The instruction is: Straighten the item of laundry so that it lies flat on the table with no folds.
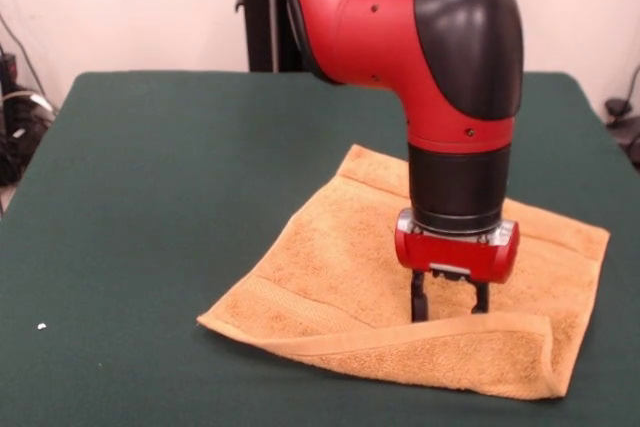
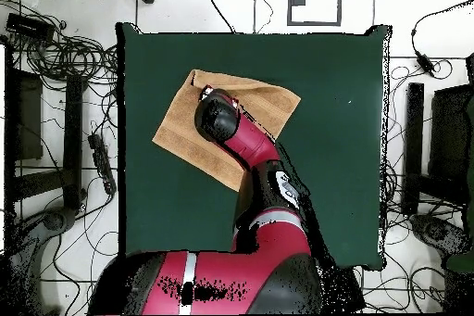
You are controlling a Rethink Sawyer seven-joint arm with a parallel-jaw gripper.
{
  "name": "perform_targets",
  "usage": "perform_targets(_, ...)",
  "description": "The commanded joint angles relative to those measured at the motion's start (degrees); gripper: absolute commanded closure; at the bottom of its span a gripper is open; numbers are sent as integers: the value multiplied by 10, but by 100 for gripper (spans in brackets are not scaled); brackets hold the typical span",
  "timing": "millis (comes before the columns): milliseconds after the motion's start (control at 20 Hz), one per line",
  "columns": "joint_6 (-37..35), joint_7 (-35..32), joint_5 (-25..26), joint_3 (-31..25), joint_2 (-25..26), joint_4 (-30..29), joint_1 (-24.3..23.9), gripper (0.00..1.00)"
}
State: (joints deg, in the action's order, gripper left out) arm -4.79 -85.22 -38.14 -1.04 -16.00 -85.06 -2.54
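The golden-orange towel (image 1: 330,267) lies on the green table (image 1: 180,197), right of centre and turned at an angle. Its near edge is folded back over itself in a long strip (image 1: 470,347); the rest lies mostly flat. My gripper (image 1: 450,299) points straight down over the towel's near part. Its two black fingers (image 1: 418,297) stand apart, open, with their tips just behind the folded strip and nothing between them. In the overhead view the towel (image 2: 180,136) lies in the table's (image 2: 324,164) upper left part, and the arm (image 2: 218,118) hides the gripper.
The table reaches far to the left of the towel in the front view. A small white speck (image 1: 41,326) lies near the front left. The pedestal (image 1: 262,7) stands at the far edge. Cables and equipment (image 2: 56,62) surround the table on the floor.
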Motion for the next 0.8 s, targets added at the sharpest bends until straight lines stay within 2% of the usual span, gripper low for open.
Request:
perform_targets(50,22,-132,-6,-40,29,35,4,0)
perform_targets(400,-44,-93,9,-2,5,73,-9,0)
perform_targets(800,-72,-52,50,-13,3,102,-48,0)
